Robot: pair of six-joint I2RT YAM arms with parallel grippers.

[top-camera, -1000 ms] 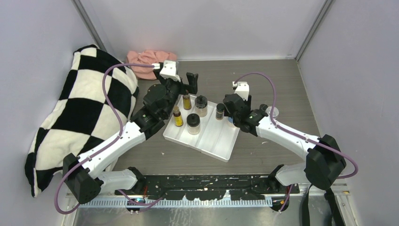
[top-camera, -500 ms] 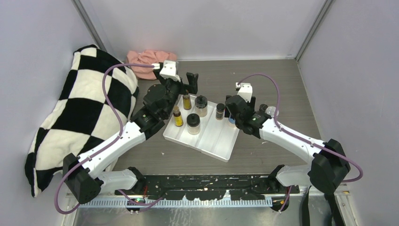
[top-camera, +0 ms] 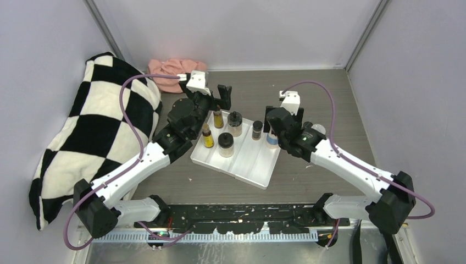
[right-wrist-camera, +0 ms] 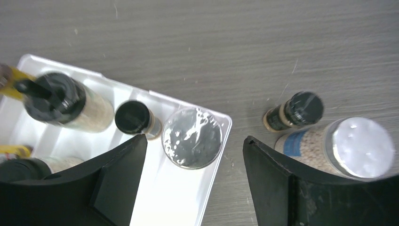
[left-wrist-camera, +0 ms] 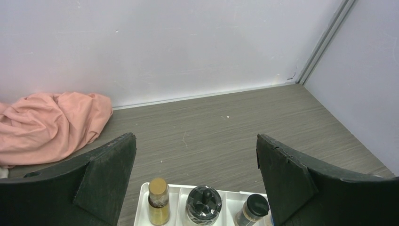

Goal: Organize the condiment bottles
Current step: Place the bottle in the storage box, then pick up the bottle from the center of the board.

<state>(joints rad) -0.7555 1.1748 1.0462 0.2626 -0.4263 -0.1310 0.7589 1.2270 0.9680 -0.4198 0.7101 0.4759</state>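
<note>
Right fingers, spread apart, flank a silver-lidded shaker standing in the white tray's far right corner, touching neither; left fingers, likewise apart, hang above the tray's far edge.

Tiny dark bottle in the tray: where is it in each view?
Top external: tiny dark bottle at far edge of white tray, right of black-lidded jar.
Left wrist: bottle at bottom edge, right of jar.
Right wrist: bottle centre-left, beside silver-lidded shaker.
Shared landmark: the tray.
</note>
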